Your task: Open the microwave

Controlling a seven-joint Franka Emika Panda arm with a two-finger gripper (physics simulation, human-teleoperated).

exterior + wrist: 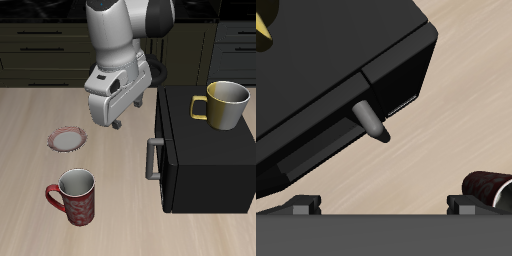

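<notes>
The microwave is a large matte black box on the table. Its door looks closed and its grey bar handle sticks out from the door face. My gripper hangs open and empty above the table, beside the door side and a little farther back than the handle, not touching it. In the wrist view the microwave and its handle lie ahead of my gripper, whose two fingertips stand wide apart.
A yellow mug stands on top of the microwave. A red patterned mug stands near the table's front edge and also shows in the wrist view. A small plate lies on the table. Dark cabinets run along the back.
</notes>
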